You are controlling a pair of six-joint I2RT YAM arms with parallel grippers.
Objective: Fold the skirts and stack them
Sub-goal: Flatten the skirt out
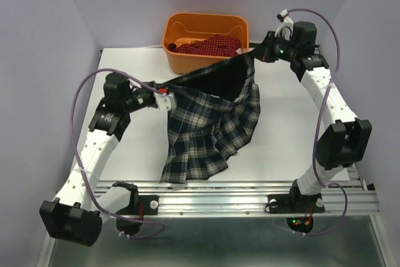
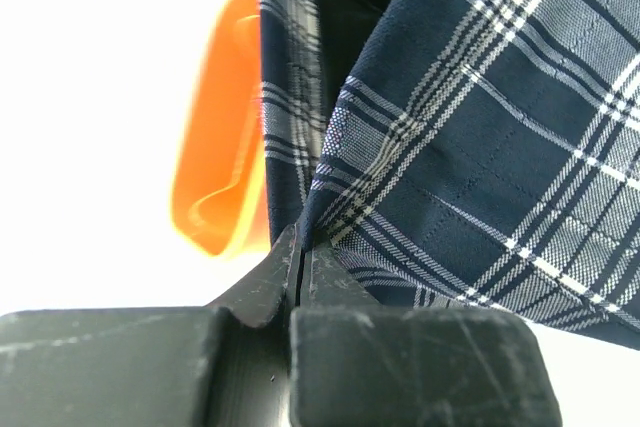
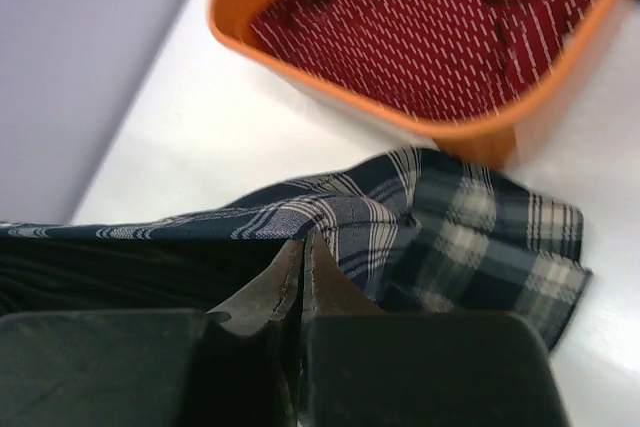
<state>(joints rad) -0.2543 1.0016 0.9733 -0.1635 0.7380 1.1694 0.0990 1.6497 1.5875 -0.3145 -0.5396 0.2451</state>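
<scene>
The pleated navy-and-white tartan skirt (image 1: pixel 212 123) hangs stretched between both grippers above the table, its hem trailing to the front edge. My left gripper (image 1: pixel 167 100) is shut on the waistband's left end; the tartan skirt fills the left wrist view (image 2: pixel 480 147) at the shut tips (image 2: pixel 301 247). My right gripper (image 1: pixel 257 54) is shut on the waistband's right end, seen in the right wrist view (image 3: pixel 303 247) with the cloth (image 3: pixel 430 217) draped beyond. The red dotted skirt (image 1: pixel 209 45) lies bunched in the orange tub, also in the right wrist view (image 3: pixel 440 27).
The orange plastic tub (image 1: pixel 187 60) stands at the table's back centre, just behind the held waistband; it shows in the left wrist view (image 2: pixel 215 147) and the right wrist view (image 3: pixel 400 117). The white table (image 1: pixel 287 148) ends at a metal rail (image 1: pixel 237 198) in front.
</scene>
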